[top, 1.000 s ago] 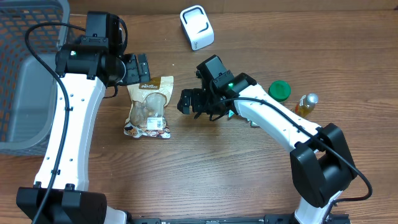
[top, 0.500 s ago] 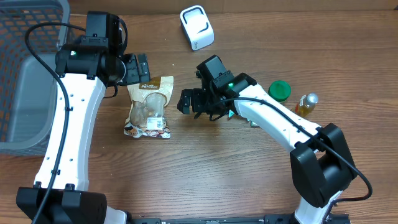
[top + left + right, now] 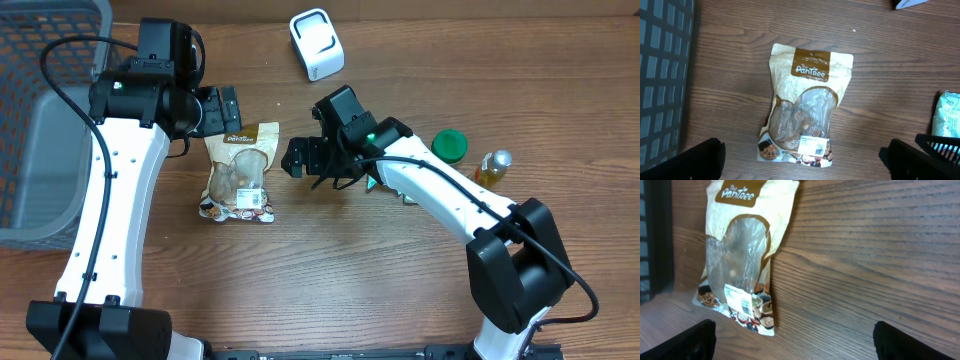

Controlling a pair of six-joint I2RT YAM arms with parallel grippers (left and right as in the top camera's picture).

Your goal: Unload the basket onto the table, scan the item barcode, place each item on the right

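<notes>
The pouch (image 3: 238,172) lies flat on the wooden table (image 3: 330,280), a little left of centre in the overhead frame; its brown printed header points to the upper edge of the frame and its white label (image 3: 813,146) sits at the lower end, face up. It looks light and soft: a thin film bag with a clear window and loose dried pieces inside; it should crumple and sag if lifted by one corner, and the film is probably slick. The flat sealed header or a side seam seems the best hold, since it is stiffer than the bulging middle and leaves the label uncovered. The label probably carries the barcode, though the print is too small to read.

The left gripper (image 3: 218,108) hovers high above the table with its jaws spread wide and nothing between them; the right gripper (image 3: 297,160) stands just right of the pouch, apart from it, jaws also wide and empty. A white boxy device (image 3: 317,44), likely the scanner, sits at the upper centre, well apart from the pouch; a grey mesh basket (image 3: 60,60) fills the upper left; a green lid (image 3: 449,146) and a small bottle (image 3: 492,167) lie at the right.

Compared with a second ago, the right gripper has shifted slightly up and left, toward the pouch; the left arm and the pouch have not moved.
</notes>
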